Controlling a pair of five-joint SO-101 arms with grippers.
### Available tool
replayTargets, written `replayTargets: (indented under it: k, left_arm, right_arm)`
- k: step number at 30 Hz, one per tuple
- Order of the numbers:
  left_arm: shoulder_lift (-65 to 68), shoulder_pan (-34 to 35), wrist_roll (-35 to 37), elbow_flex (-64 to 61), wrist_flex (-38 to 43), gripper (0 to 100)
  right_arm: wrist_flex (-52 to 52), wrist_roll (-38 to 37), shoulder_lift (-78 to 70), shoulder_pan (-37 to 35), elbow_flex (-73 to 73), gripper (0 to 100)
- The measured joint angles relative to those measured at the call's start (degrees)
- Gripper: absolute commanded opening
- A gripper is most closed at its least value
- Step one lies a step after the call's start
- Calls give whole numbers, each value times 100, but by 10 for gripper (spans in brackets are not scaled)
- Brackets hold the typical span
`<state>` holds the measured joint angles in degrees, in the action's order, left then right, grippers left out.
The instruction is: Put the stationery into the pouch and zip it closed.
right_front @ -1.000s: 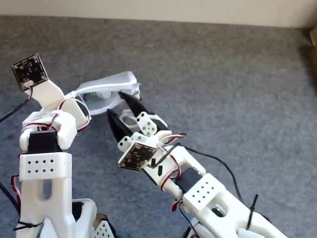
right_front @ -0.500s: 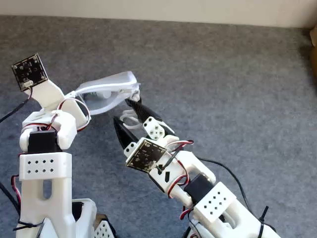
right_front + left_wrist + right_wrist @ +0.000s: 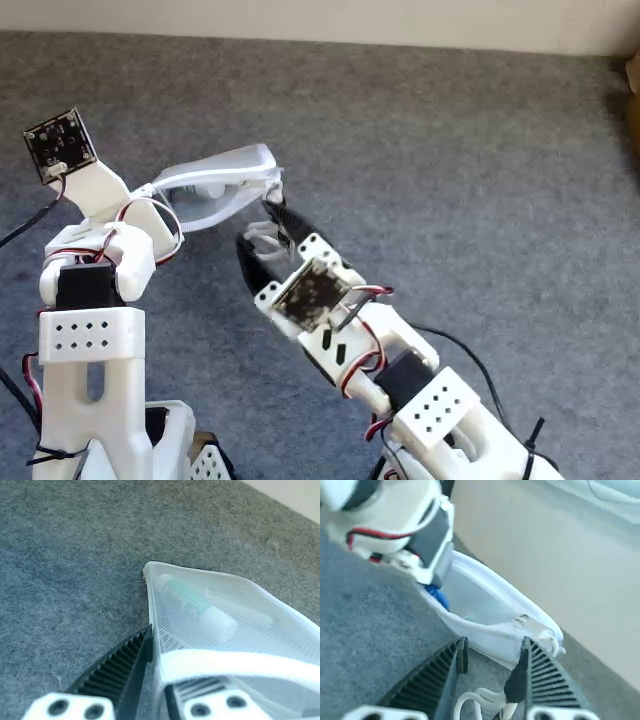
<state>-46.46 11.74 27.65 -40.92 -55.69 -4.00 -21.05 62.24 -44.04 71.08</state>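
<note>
Two claws meet at one white mesh pouch [image 3: 225,175] over a grey carpet [image 3: 450,150]. The left claw [image 3: 156,662] is pressed together on the pouch's edge. Its black ribbed finger [image 3: 120,672] lies against the outside of the mesh, and the other finger's pad shows through the mesh from the far side. The pouch is held off the carpet, sticking out from this claw.

In the left wrist view a pale tube with a green middle and a white cap [image 3: 192,602] lies inside the pouch. In the right wrist view something blue [image 3: 438,596] sits deep inside, near the left claw, and the pouch's upper edge gapes open there.

The right claw [image 3: 493,647] is partly spread, with its two black fingers apart and pointing at the underside of the pouch's free end, just below it. It pinches nothing. A thin white cord loop [image 3: 475,700] lies in the gap between the fingers and touches the inner face of one of them. Whether the loop is tied to the pouch I cannot tell.
</note>
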Motion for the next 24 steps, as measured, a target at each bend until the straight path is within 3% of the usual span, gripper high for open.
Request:
replayTargets:
  k: [12,24]
  left_arm:
    - [0,0,0,0,0,11]
    - [0,0,0,0,0,11]
  right_arm:
    - [0,1336,0,835,0,159]
    - [0,1415,0,888,273,159]
